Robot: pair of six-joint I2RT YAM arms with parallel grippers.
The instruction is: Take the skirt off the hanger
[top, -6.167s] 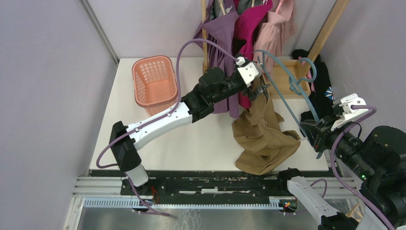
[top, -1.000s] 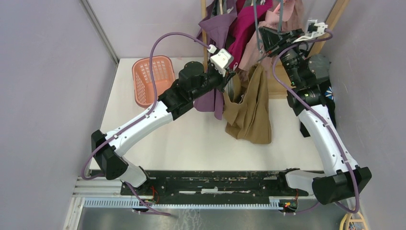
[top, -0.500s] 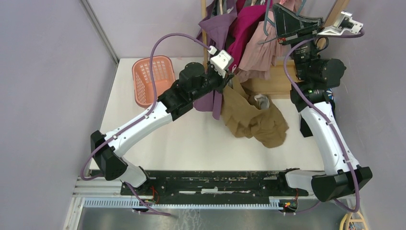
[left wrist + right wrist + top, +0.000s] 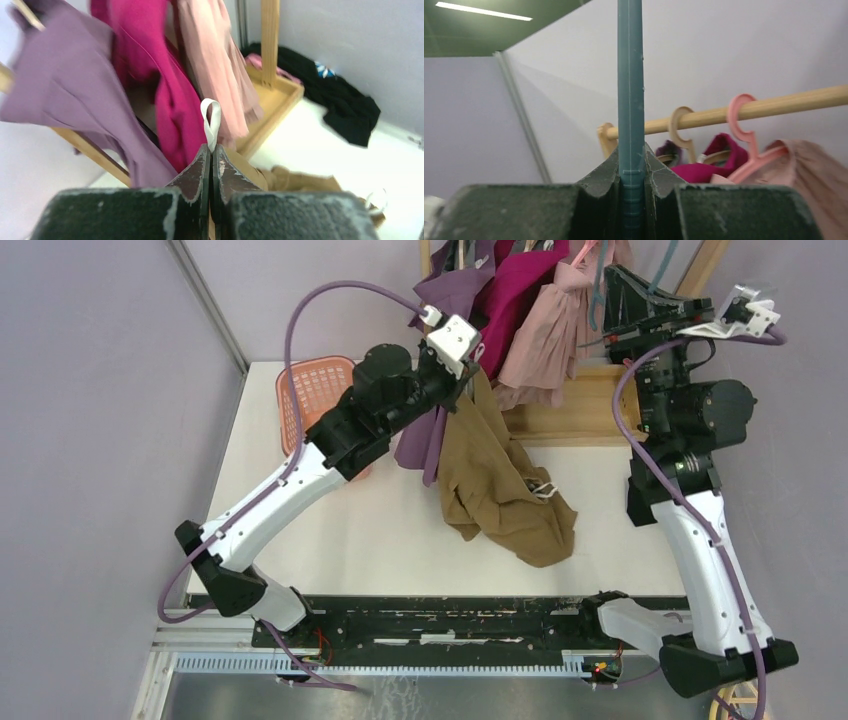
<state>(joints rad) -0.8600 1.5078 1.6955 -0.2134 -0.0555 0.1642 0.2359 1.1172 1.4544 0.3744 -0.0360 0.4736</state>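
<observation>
Nearest, along the table's front edge, a black metal mounting rail (image 4: 450,615) is carrying both arm bases, and the white tabletop (image 4: 400,530) is stretching away behind it. The tan fabric skirt (image 4: 500,490) is lying partly heaped on that tabletop in the middle, with its upper end rising to the left gripper (image 4: 472,378). In the left wrist view that gripper (image 4: 210,150) is pressing its fingers together on a white ribbon loop (image 4: 211,117) sewn to the skirt, whose brown cloth (image 4: 295,180) is bunching just beyond the tips. To the left, a salmon plastic lattice basket (image 4: 315,390) is sitting partly under the left arm. Farther back, the wooden tray base of a clothes rack (image 4: 580,415) is resting on the table, and a purple garment (image 4: 455,290), a magenta garment (image 4: 520,290) and a pale pink pleated dress (image 4: 555,330) are hanging above it. A black garment (image 4: 345,110) is lying beside the tray; its small blue and white print is too blurred to read. Highest and farthest, the right gripper (image 4: 612,290) is holding a teal plastic hanger (image 4: 597,290) well apart from the skirt. The right wrist view is showing this gripper (image 4: 630,150) with its fingers clamped on the hanger's bar (image 4: 630,75), and behind it a wooden rail (image 4: 774,102) is bearing a pink hanger hook (image 4: 741,107) and a tan one (image 4: 679,117).
</observation>
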